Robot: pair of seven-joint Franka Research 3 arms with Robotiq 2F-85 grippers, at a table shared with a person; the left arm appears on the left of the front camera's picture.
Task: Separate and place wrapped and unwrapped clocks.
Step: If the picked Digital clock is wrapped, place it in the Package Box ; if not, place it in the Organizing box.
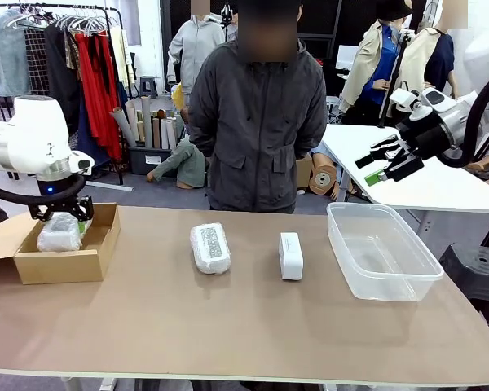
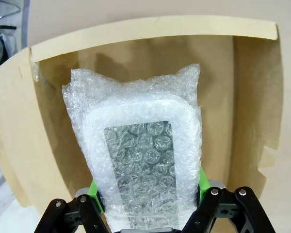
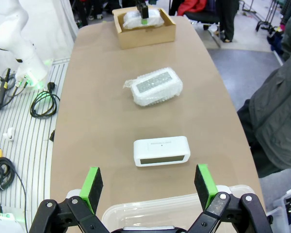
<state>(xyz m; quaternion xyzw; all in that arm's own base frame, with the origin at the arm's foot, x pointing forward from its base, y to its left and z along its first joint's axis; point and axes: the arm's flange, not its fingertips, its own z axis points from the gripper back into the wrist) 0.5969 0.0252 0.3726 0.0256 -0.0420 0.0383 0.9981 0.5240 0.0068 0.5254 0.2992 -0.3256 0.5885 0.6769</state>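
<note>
My left gripper (image 1: 62,218) is shut on a bubble-wrapped clock (image 2: 140,155) and holds it inside the open cardboard box (image 1: 65,259) at the table's left end; the green pads (image 2: 94,192) press on its sides. A second wrapped clock (image 1: 210,248) lies on the table's middle, also seen as a wrapped clock (image 3: 154,86) from the right wrist. The bare white clock (image 1: 291,255) lies to its right, the same unwrapped clock (image 3: 161,151) below my right gripper (image 3: 148,181). That right gripper (image 1: 389,164) hangs open in the air above the clear plastic tub (image 1: 381,251).
A person in a dark jacket (image 1: 257,114) stands at the table's far edge, hands behind the back. The tub's rim (image 3: 174,206) sits well below my right fingers. Cables (image 3: 41,102) lie on the ribbed metal platform beside the table.
</note>
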